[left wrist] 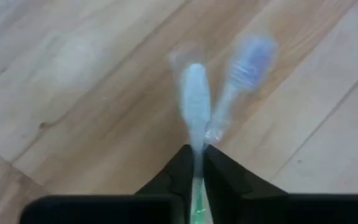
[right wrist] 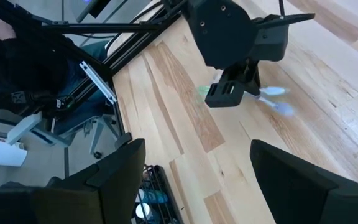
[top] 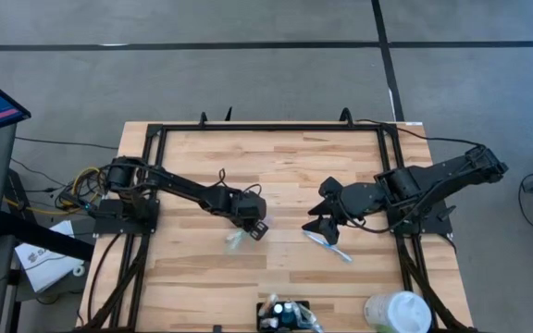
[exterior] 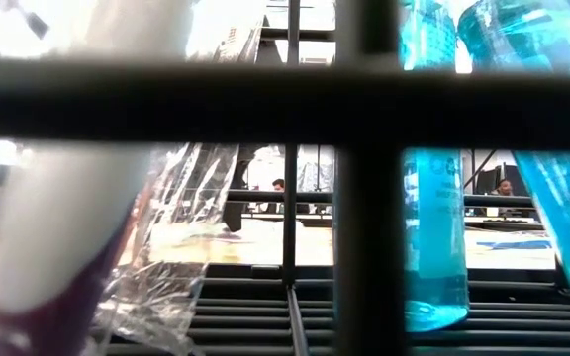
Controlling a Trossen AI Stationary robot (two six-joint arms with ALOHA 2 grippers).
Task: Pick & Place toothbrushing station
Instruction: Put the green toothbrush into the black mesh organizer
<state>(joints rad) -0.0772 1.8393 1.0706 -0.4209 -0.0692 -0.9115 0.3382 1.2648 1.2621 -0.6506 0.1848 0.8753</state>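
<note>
Left gripper [top: 259, 228] sits mid-table, jaws pinched on a pale green toothbrush [left wrist: 196, 99]; in the left wrist view the handle runs between the two dark fingers [left wrist: 173, 177] and the head sticks out past the tips over the wood. A faint second brush shape lies beside it in that view, cannot tell if it is a shadow or reflection. In the high view the toothbrush [top: 236, 239] shows just beside the left gripper on the near side. The right wrist view looks across at the left gripper [right wrist: 232, 93] with the brush [right wrist: 272, 93] sticking out of it just above the tabletop. Right gripper [top: 325, 222] is well apart on the right half of the table, jaws spread wide, holding nothing; its own fingers [right wrist: 114, 171] frame the right wrist view. A blue and white toothbrush [top: 329, 246] lies flat on the wooden table [top: 192, 287] just under the right gripper. The toothbrushing station [top: 285, 313], a low dark holder with items in it, sits at the near edge of the table, between the arms, partly cut off. A white round container [top: 398, 311] stands near it at the near right corner. Low view is blocked by black bars [exterior: 359, 178], blue bottles [exterior: 433, 227] and crinkled clear plastic [exterior: 181, 227] right against the lens; people show far off in the room. A black frame [top: 271, 129] edges the table.
</note>
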